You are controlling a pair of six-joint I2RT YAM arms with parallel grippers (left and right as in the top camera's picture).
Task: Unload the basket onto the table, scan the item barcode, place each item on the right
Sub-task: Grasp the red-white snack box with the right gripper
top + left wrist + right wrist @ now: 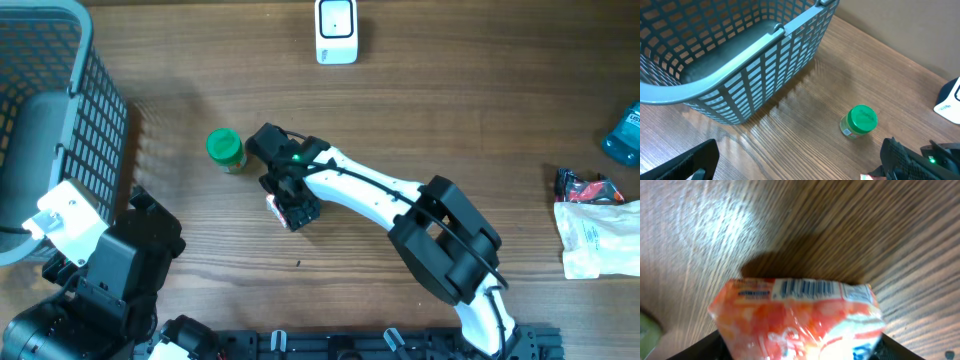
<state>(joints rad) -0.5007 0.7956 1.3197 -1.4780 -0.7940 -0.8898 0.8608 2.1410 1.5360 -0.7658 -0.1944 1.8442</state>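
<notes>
Two arms on show from overhead, and straight to the action: right tool [290, 203] planted at mid-table, down over the orange packet [278, 210]. Just beside it, toward the left edge, a green-lidded jar [225, 150], clear of the grip. Up at the far edge, the white scanner [336, 30], well apart from the packet. Over at the left edge, a grey basket [100, 110]; off at the right edge, a blue bottle [625, 135] and some bags [595, 230].

Switching to the left wrist: left tool [800, 155] spread wide, holding nothing, parked near the basket with the jar out ahead.

Now the right wrist, and what a look: packet filling the gap between the dark fingers [700, 347], barcode [807, 287] printed along its upper edge and facing the lens, bare table behind. Clamped, or merely straddling? Cannot tell.

Judging progress: early days. Packet reached, perhaps gripped. Not yet carried to the scanner, barcode not yet presented to it. Lift, carry and scan all left to do.
</notes>
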